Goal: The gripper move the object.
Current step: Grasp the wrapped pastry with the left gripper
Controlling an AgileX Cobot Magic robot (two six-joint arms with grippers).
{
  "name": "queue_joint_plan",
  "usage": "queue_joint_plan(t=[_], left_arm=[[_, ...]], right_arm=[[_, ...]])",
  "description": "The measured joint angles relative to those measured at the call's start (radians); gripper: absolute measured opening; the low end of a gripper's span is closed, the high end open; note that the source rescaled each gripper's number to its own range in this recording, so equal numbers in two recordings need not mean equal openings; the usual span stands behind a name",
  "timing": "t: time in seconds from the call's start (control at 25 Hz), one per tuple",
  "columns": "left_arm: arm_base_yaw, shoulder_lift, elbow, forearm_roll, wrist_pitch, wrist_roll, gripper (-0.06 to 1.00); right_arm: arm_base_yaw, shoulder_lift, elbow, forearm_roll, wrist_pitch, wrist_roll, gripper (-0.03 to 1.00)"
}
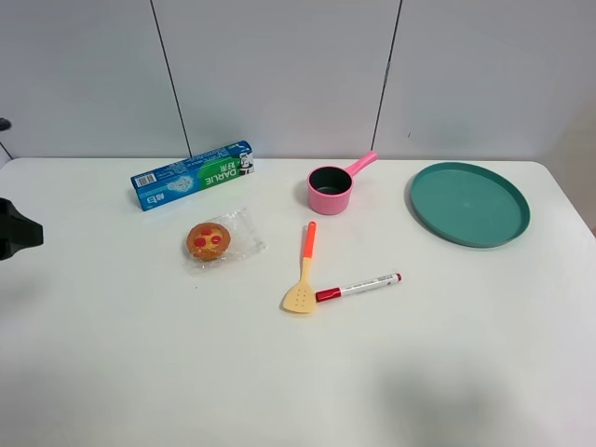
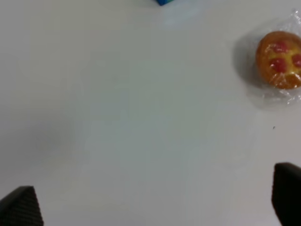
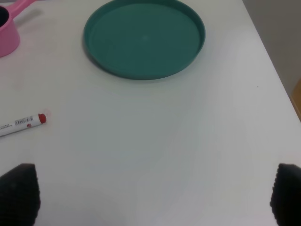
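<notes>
The object, a small round orange-brown pastry (image 1: 208,241) with red spots, lies in its clear wrapper on the white table, left of centre. It also shows in the left wrist view (image 2: 279,59), ahead of the fingers and off to one side. My left gripper (image 2: 154,203) is open and empty, its black fingertips (image 2: 21,207) wide apart over bare table. Only its black end (image 1: 14,231) shows at the left edge of the high view, well left of the pastry. My right gripper (image 3: 153,194) is open and empty, high over the table, well short of the green plate (image 3: 143,37).
A blue box (image 1: 193,174) lies behind the pastry. A pink saucepan (image 1: 331,189) stands at the back centre, and the green plate (image 1: 469,203) lies at the back right. An orange spatula (image 1: 304,270) and a red marker (image 1: 358,286) lie mid-table.
</notes>
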Motion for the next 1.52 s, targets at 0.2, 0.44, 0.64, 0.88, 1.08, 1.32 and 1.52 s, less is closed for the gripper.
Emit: queue_joint_plan(t=[0.2, 0.44, 0.64, 0.88, 1.08, 1.32, 1.52], left_arm=[[0.0, 0.108, -0.015, -0.014, -0.072, 0.024, 1.0], [-0.071, 0.236, -0.131, -0.013, -0.087, 0.028, 1.0], [-0.183, 0.372, -0.255, -0.013, -0.102, 0.028, 1.0], [-0.334, 0.527, -0.383, -0.013, -0.105, 0.028, 1.0], [-0.422, 0.648, -0.446, -0.013, -0.116, 0.029, 1.0], [-0.489, 0.772, -0.451, -0.011, -0.15, 0.03, 1.0], [-0.508, 0.851, -0.451, 0.01, -0.17, 0.038, 1.0]], right_arm=[[0.0, 0.0, 0.0, -0.001, 0.0, 0.0, 1.0], [0.0, 0.0, 0.0, -0.001, 0.0, 0.0, 1.0], [0.0, 0.0, 0.0, -0.001, 0.0, 0.0, 1.0], [0.0, 0.0, 0.0, -0.001, 0.0, 0.0, 1.0], [0.0, 0.0, 0.0, -0.001, 0.0, 0.0, 1.0], [0.0, 0.0, 0.0, -0.001, 0.0, 0.0, 1.0], [0.0, 0.0, 0.0, -0.001, 0.0, 0.0, 1.0]])
